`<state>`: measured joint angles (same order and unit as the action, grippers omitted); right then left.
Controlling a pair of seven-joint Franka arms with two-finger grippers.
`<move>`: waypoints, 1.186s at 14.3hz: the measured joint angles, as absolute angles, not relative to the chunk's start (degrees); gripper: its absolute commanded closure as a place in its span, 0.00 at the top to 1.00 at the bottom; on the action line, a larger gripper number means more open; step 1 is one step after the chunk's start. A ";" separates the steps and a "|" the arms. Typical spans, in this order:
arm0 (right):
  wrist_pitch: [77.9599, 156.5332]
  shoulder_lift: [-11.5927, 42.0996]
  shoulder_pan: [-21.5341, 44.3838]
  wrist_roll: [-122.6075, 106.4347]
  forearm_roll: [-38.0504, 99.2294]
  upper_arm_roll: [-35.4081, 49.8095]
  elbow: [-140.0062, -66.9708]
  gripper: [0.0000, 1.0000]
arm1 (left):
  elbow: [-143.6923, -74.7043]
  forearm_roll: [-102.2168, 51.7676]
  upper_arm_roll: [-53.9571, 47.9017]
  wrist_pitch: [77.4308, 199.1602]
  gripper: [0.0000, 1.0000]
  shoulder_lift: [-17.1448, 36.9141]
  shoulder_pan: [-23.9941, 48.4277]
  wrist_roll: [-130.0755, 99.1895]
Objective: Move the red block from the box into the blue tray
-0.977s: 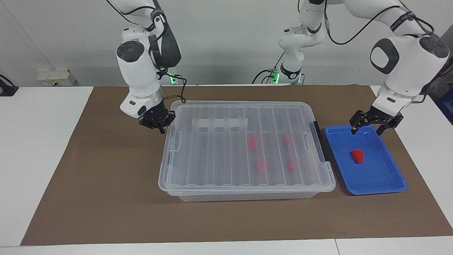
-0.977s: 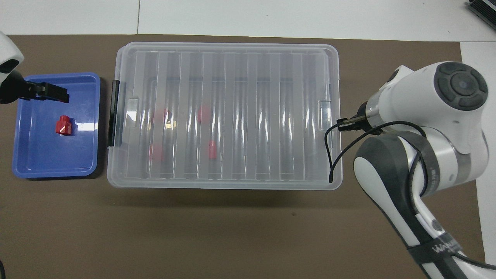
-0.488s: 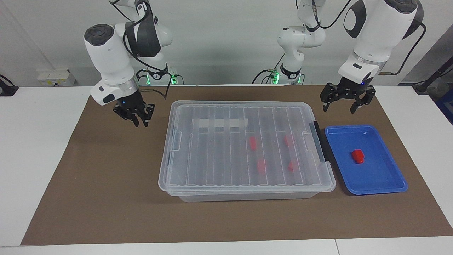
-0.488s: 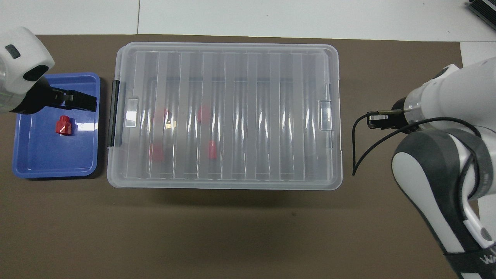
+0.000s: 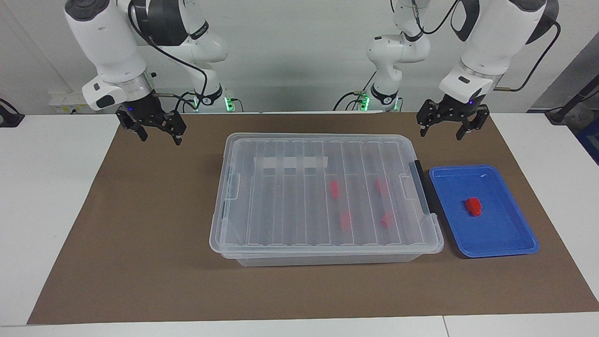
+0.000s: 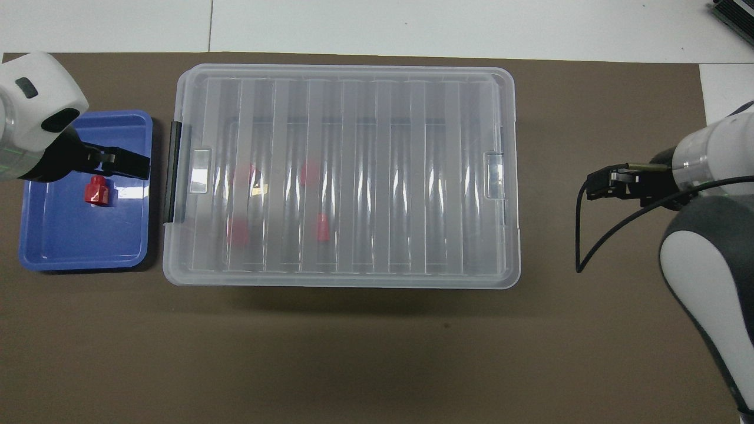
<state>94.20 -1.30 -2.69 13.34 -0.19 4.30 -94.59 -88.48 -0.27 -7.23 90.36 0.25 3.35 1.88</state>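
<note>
Resting in blue tray, red block; lidded box alongside; both grippers' fingers apart.

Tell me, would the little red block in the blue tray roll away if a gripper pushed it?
Probably not: the red block looks chunky with flat sides, so it would likely slide. The blue tray looks smooth and shiny, so sliding seems easy, and its raised rim should stop the block.

Both arms raised, left tool and right tool spread wide (fingertips pointing down), each holding nothing.
</note>
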 measured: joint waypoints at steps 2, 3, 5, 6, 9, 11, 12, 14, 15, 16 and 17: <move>92.54 -0.77 -3.54 13.34 -0.23 4.21 -92.18 1.00 | -87.37 -0.34 -7.29 88.30 1.00 -0.36 3.68 1.89; 91.46 -0.44 -3.71 13.34 -0.23 4.17 -91.10 1.00 | -87.35 -0.38 -7.30 87.99 1.00 -0.67 4.35 1.87; 89.16 -0.17 -3.92 13.34 -0.23 4.17 -90.03 1.00 | -87.95 -0.38 -7.38 88.38 1.00 -0.99 5.72 1.07; 87.98 -0.20 -4.07 13.34 -0.23 4.17 -89.83 1.00 | -88.79 -0.38 -7.44 89.14 1.00 -1.16 5.92 0.80; 87.56 -0.25 -4.08 13.34 -0.23 4.25 -89.80 1.00 | -90.90 -0.38 -7.18 90.43 1.00 -1.39 5.92 0.75; 87.56 -0.25 -4.08 13.34 -0.21 4.29 -89.80 1.00 | -91.10 -0.38 -7.14 90.44 1.00 -1.47 5.92 0.75; 87.56 -0.25 -4.07 13.34 -0.19 4.36 -89.80 1.00 | -91.11 -0.38 -7.13 90.44 1.00 -1.53 5.92 0.75; 87.56 -0.25 -3.85 13.34 -0.19 4.83 -89.80 1.00 | -91.12 -0.38 -7.06 90.44 1.00 -1.65 5.92 0.75; 87.56 -0.25 -3.50 13.34 -0.19 4.94 -89.80 1.00 | -91.14 -0.38 -7.00 90.44 1.00 -1.70 5.92 0.75; 87.57 -0.25 -3.15 13.34 -0.19 4.97 -89.80 1.00 | -91.15 -0.38 -6.95 90.44 1.00 -1.72 5.91 0.75; 87.58 -0.25 -2.96 13.34 -0.19 5.01 -89.80 1.00 | -91.17 -0.38 -6.91 90.44 1.00 -1.72 5.89 0.75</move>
<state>87.58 -0.25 -2.96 13.34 -0.19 5.01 -89.80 -91.17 -0.38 -6.91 90.44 -1.72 5.89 0.75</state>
